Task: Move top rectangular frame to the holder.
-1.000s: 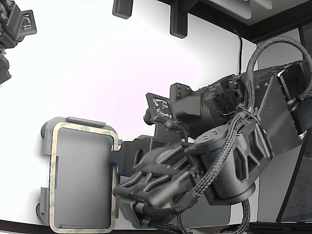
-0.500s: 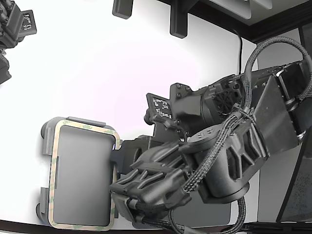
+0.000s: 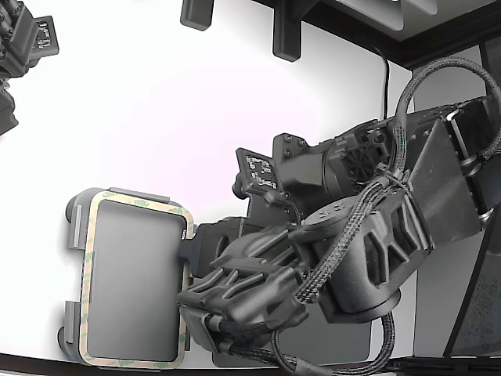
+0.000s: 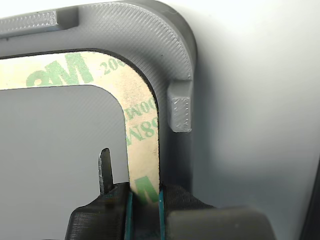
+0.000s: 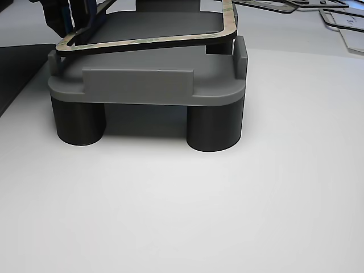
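The top rectangular frame (image 3: 133, 203) is a thin tan outline with green print, lying over the holder (image 3: 77, 213), a light grey tray at the exterior view's lower left. My gripper (image 3: 188, 251) is shut on the frame's long side, the one toward the exterior view's right. In the wrist view the fingertips of my gripper (image 4: 145, 196) pinch the frame (image 4: 140, 125) just inside the holder's rim (image 4: 150, 30), by a raised tab (image 4: 180, 114). In the other view the frame (image 5: 153, 41) hovers slightly tilted just above the holder (image 5: 136, 85), with my gripper (image 5: 67, 17) holding it.
A darker grey flat pad (image 3: 352, 345) lies under my arm. A second arm (image 3: 23, 47) sits at the exterior view's top left, and black clamps (image 3: 286, 35) at the back edge. The other view shows further frames (image 5: 284, 4) behind and a black mat (image 5: 17, 62).
The frame has shifted slightly toward the top of the exterior view, over the holder. My arm's elbow and cables have moved a little. The grip is unchanged.
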